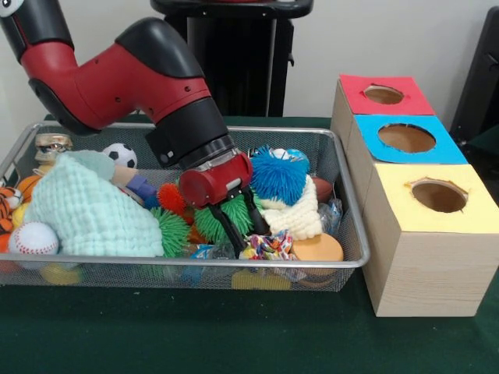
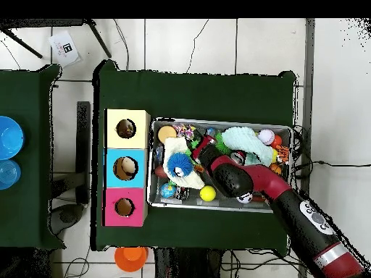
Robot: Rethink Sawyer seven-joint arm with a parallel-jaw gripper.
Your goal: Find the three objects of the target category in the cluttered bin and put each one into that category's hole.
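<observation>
The spiky blue rubber ball point(image 1: 278, 175) sits on a cream knitted cloth point(image 1: 294, 215) right of centre in the wire mesh bin point(image 1: 352, 234). Just to its left, the red-and-black gripper point(image 1: 242, 226) reaches down, black fingers point(image 1: 227, 227) narrowly parted over green spiky toys point(image 1: 225, 214), holding nothing. The wooden box with red, blue and yellow holed lids point(image 1: 425, 261) stands right of the bin.

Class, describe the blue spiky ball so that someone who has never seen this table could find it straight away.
Start at the wire bin on the green table, beside the three boxes. Look toward the bin's end nearest the boxes, just beside the gripper. The blue spiky ball sits on a cream knitted cloth; the other spiky balls nearby are green or orange, so it is the only blue one.
</observation>
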